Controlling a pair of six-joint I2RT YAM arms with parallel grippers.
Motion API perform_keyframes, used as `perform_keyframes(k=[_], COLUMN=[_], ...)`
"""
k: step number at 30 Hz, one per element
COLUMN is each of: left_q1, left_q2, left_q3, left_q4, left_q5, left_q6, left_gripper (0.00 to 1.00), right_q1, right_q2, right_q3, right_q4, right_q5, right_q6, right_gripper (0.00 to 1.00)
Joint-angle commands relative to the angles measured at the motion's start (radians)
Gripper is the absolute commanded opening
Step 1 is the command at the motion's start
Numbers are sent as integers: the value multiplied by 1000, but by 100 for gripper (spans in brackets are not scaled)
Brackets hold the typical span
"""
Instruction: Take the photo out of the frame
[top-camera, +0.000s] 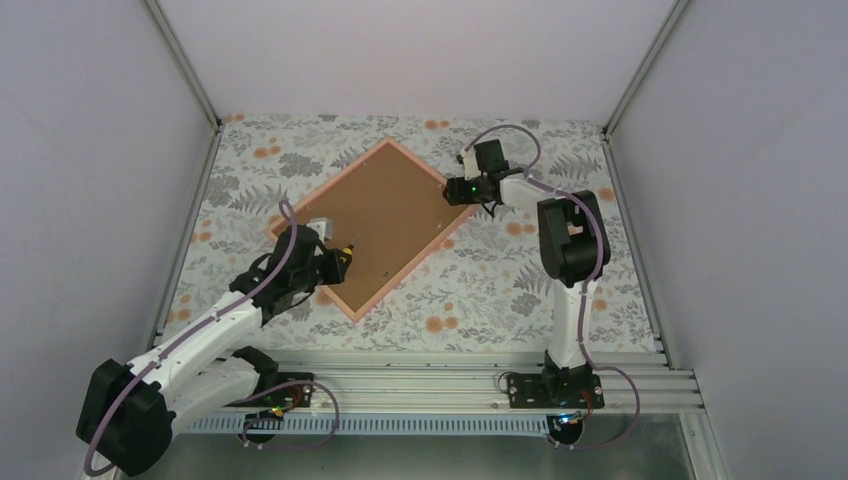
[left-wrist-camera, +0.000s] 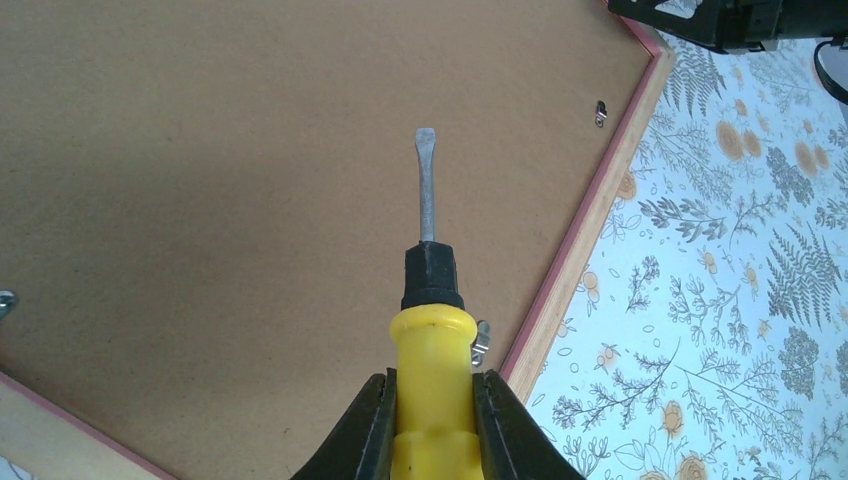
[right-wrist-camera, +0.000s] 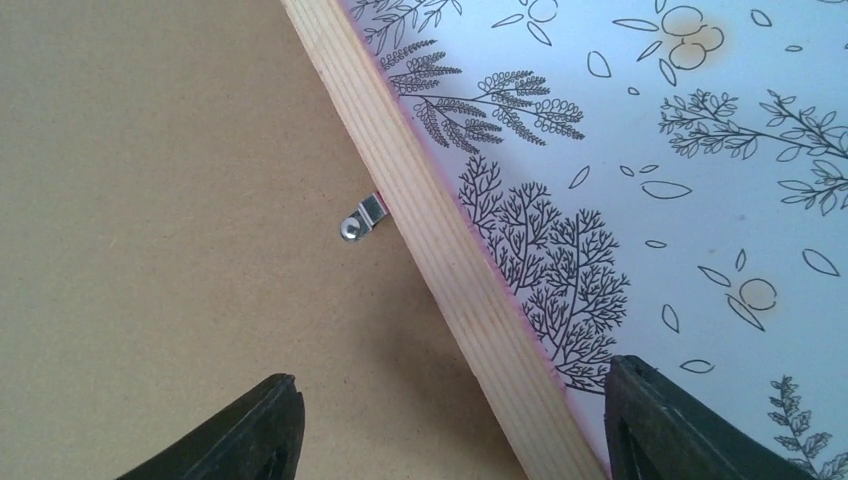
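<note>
Top external view: the frame (top-camera: 418, 262) lies back side up on the floral tablecloth (top-camera: 480, 290), turned diamond-wise, one corner toward the far wall. Its opening is filled edge to edge by the brown backing board (top-camera: 385, 215). The photo is not visible in any view; only the board shows inside the frame.

Left arm: it reaches forward from its base and in over the frame's near-left corner. The left gripper (top-camera: 340, 262) sits above the board near that corner. Left wrist view: the jaws are closed narrowly on the yellow handle of a flat-blade screwdriver (left-wrist-camera: 432, 330), one finger (left-wrist-camera: 365, 430) on each side. The blade points out over bare board. Whether the tip touches the board I cannot tell. A small metal retaining clip (left-wrist-camera: 600, 112) sits on the board just inside the pink-edged rail (left-wrist-camera: 590, 225). A second clip shows partly beside the handle.

Right arm: elbow raised, forearm angled left and down to the frame's right corner. The right gripper (top-camera: 462, 190) is above that corner. Right wrist view: the jaws stand wide apart and hold nothing, one finger (right-wrist-camera: 265, 430) over the board and the other over the tablecloth. The bare wood back of the rail runs between them. One retaining clip lies against the rail's inner edge, ahead of the fingers.
</note>
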Motion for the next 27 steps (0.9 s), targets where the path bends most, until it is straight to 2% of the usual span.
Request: perform_keyframes(k=[1, 13, 27], left_q1=[4, 3, -2], left_q2=[13, -8, -44], left_q3=[28, 9, -8], left_q4=[48, 49, 25], left_q5=[39, 76, 84], left_q6=[17, 11, 12], left_gripper=[2, 2, 2], right_q1=[-5, 7, 138], right_q2=[14, -142, -250], right_q3=[6, -217, -423], right_q4=[8, 41, 36], right_q5=[-52, -104, -68], right_q6=[-25, 16, 57], right_gripper=[65, 54, 47])
